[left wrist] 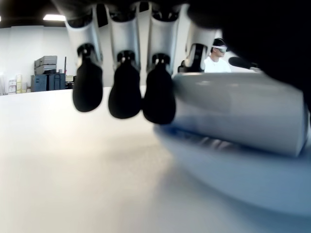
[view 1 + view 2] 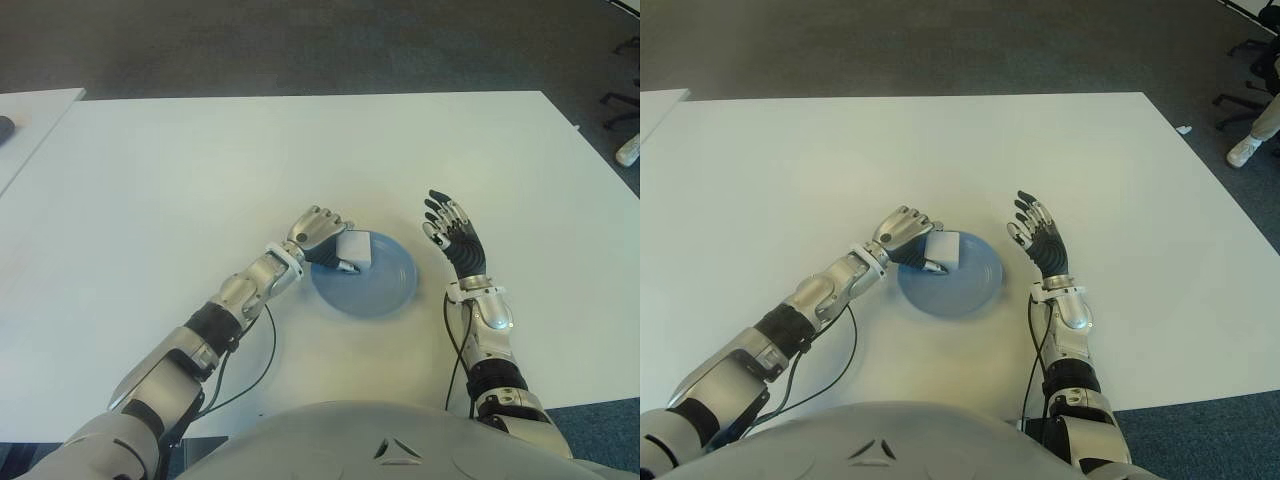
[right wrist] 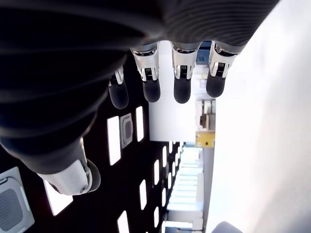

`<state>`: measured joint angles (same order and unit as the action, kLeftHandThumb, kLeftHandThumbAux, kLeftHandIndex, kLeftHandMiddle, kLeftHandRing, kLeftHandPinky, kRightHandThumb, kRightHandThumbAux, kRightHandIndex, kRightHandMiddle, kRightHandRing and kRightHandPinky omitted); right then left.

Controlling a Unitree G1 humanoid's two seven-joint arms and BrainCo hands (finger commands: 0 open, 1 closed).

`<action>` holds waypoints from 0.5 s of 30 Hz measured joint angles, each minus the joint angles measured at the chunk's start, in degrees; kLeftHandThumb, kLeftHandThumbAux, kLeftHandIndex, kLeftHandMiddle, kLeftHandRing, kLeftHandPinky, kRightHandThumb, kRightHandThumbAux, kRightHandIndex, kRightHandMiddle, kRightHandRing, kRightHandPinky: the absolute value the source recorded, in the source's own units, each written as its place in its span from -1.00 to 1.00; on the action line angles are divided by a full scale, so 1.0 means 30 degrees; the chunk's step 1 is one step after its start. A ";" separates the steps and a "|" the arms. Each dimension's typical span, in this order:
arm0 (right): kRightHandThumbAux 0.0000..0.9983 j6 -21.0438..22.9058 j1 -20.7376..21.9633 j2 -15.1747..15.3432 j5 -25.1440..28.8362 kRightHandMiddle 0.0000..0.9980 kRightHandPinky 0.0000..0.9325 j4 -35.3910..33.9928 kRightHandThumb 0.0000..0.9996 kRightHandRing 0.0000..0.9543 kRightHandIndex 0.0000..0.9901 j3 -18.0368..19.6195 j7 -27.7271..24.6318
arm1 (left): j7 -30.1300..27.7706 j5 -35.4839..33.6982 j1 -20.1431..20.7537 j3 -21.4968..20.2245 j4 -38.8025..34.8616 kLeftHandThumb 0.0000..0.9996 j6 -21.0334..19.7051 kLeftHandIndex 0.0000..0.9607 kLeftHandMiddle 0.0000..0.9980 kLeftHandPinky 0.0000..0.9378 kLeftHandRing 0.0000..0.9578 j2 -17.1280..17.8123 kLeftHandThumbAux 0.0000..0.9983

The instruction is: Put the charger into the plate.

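A white boxy charger [image 2: 356, 250] is at the left rim of the blue plate [image 2: 388, 287], in the middle of the white table. My left hand [image 2: 322, 237] comes in from the left with its fingers curled over the charger and the thumb under it. In the left wrist view the charger [image 1: 243, 111] sits just above the plate [image 1: 252, 184], beside my dark fingertips [image 1: 125, 94]; I cannot tell whether it touches the plate. My right hand [image 2: 450, 228] shows right of the plate with its fingers spread and nothing in them.
The white table [image 2: 200, 170] stretches wide around the plate. A second table [image 2: 30, 115] with a dark object stands at the far left. Beyond the table's right edge are chair legs [image 2: 620, 105] and a shoe [image 2: 1243, 151] on grey carpet.
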<state>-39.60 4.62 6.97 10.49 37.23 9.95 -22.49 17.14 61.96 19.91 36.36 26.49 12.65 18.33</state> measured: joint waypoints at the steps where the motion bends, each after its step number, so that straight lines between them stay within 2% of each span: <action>1: 0.33 0.0000 -0.0011 -0.0011 0.0000 -0.80 -0.86 -0.0020 -0.50 -0.83 -0.76 -0.0005 0.0001 | 0.0094 0.0003 0.0084 0.0085 0.0100 0.50 0.0005 -0.07 0.50 0.42 0.54 -0.0017 0.38; 4: 0.33 0.0000 -0.0049 -0.0043 0.0000 -0.80 -0.86 -0.0100 -0.50 -0.83 -0.76 -0.0025 0.0005 | 0.0363 0.0045 0.0281 0.0325 0.0315 0.50 -0.0008 -0.07 0.50 0.45 0.54 -0.0035 0.38; 8: 0.33 0.0000 -0.0131 -0.0061 0.0000 -0.80 -0.86 -0.0246 -0.50 -0.83 -0.76 -0.0062 0.0011 | 0.0892 0.0232 0.0388 0.0786 0.0559 0.51 -0.0109 -0.07 0.48 0.36 0.52 -0.0101 0.38; 9: 0.33 0.0000 -0.0152 -0.0065 0.0000 -0.80 -0.86 -0.0275 -0.50 -0.83 -0.76 -0.0071 0.0013 | 0.1020 0.0232 0.0387 0.0889 0.0615 0.58 -0.0158 -0.08 0.32 0.33 0.50 -0.0155 0.36; 11: 0.33 0.0000 -0.0186 -0.0069 0.0000 -0.80 -0.86 -0.0315 -0.50 -0.83 -0.76 -0.0097 0.0018 | 0.1062 0.0180 0.0387 0.1014 0.0638 0.67 -0.0168 -0.09 0.15 0.29 0.48 -0.0257 0.33; 13: 0.33 0.0000 -0.0228 -0.0078 0.0000 -0.80 -0.86 -0.0389 -0.50 -0.83 -0.76 -0.0144 0.0031 | 0.1054 0.0089 0.0386 0.1077 0.0638 0.70 -0.0151 -0.08 0.16 0.27 0.49 -0.0347 0.32; 15: 0.33 0.0000 -0.0279 -0.0096 -0.0001 -0.80 -0.86 -0.0468 -0.50 -0.83 -0.76 -0.0195 0.0055 | 0.0944 -0.0099 0.0382 0.1094 0.0638 0.71 -0.0135 -0.07 0.07 0.23 0.49 -0.0417 0.31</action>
<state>-39.60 3.78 6.68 10.49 35.83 9.36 -22.33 19.97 61.67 21.06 39.64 28.40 12.24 17.08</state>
